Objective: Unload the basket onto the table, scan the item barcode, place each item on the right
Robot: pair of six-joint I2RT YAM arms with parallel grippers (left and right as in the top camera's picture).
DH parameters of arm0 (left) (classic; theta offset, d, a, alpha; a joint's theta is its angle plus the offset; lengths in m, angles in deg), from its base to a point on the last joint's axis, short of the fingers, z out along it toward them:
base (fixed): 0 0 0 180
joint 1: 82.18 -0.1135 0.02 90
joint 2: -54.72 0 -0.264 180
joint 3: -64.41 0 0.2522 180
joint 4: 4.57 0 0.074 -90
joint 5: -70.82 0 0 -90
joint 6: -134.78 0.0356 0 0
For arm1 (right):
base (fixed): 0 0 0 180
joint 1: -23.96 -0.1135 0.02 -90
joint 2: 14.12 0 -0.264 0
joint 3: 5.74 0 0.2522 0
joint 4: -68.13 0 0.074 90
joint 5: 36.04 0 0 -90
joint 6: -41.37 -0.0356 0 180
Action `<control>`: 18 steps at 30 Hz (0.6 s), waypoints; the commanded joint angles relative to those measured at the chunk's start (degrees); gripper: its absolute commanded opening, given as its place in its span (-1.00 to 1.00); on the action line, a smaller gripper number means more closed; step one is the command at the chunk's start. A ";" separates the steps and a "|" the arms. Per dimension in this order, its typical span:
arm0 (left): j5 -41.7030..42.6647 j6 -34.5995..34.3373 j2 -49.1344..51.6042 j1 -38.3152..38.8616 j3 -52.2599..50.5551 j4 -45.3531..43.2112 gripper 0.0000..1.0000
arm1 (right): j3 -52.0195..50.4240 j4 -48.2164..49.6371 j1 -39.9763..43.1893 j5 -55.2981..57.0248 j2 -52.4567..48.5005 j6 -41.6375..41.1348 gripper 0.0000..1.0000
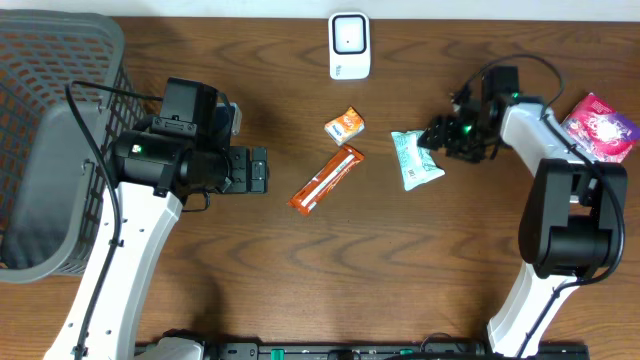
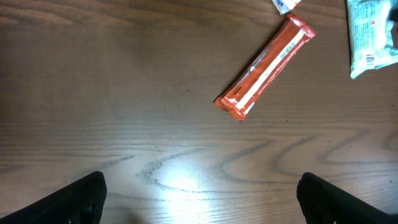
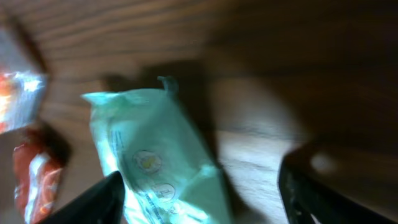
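Two grippers, you will note, both with jaws apart: left gripper point(image 2: 199, 190) has the bar point(image 2: 264, 68) well ahead; right gripper point(image 3: 202, 180) has the pack point(image 3: 149, 155) between its jaws

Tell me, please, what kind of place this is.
Probably a mock shop checkout: a white scanner at the far edge, packaged snacks in the middle, a grey basket at the left.

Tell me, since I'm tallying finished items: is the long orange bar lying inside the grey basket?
No, the orange bar lies on the wooden table near its middle, apart from the basket at the left.
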 commanded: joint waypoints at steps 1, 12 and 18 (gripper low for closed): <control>-0.55 -0.07 0.13 -0.24 -0.07 0.04 0.96 | -4.24 3.89 -0.81 -6.23 0.11 0.72 0.59; -0.52 -0.07 0.13 -0.24 -0.07 0.04 0.96 | -9.79 8.39 -0.90 -6.01 0.13 -1.68 -0.98; -0.52 -0.07 0.13 -0.24 -0.07 0.04 0.96 | -2.32 2.47 -0.90 -1.18 5.01 -5.66 -0.98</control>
